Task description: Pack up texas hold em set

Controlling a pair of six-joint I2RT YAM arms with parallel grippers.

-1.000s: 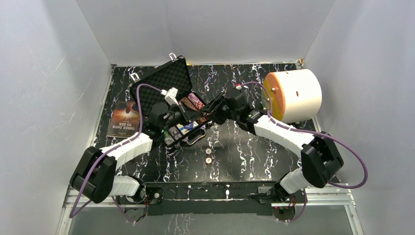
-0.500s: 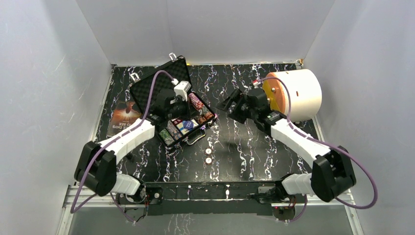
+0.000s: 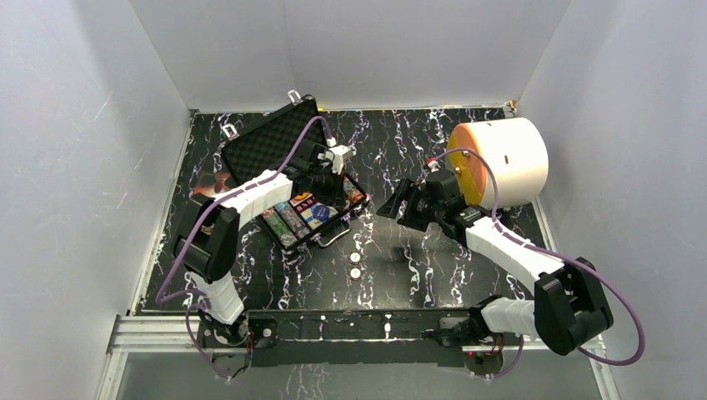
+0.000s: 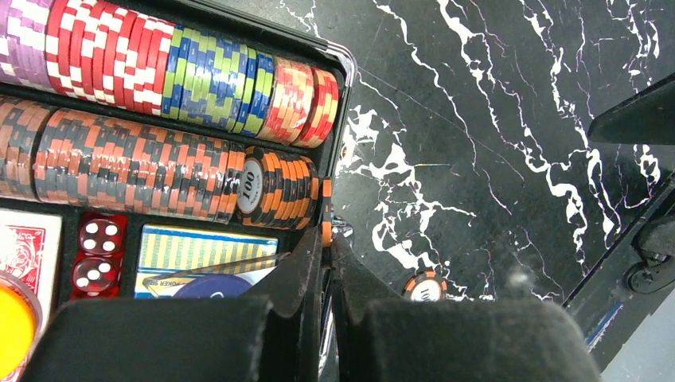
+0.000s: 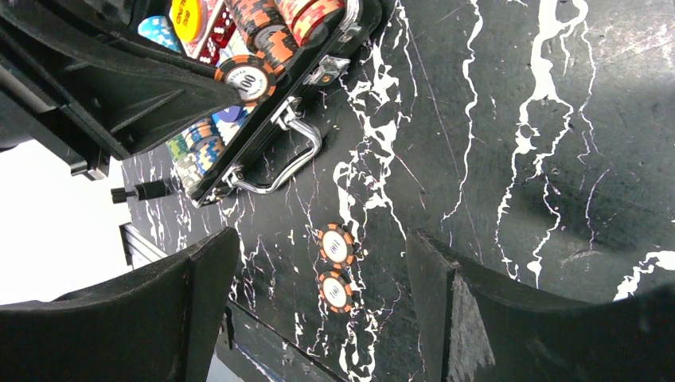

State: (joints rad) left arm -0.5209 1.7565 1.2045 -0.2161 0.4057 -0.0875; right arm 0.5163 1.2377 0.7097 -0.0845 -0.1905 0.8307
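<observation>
Right claw point(image 5: 318, 263) has withdrawn, spread wide. Left claw point(image 4: 327, 239) apparently pinches an orange chip point(image 4: 325, 208) over the open, chip-filled case point(image 3: 250, 150) on the worktop point(image 3: 417, 275). Left wrist alone resolves the red dice point(image 4: 101, 237) pips.

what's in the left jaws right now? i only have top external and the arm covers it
observer: In the left wrist view, the left gripper has its jaws nearly shut on what looks like an orange chip, held edge-on by the case rim.
operator: and the right one
observer: The right gripper is wide open and empty. Its camera frames the two loose chips between the jaws.
operator: which chips are those
observer: Both read 100, orange and black.
</observation>
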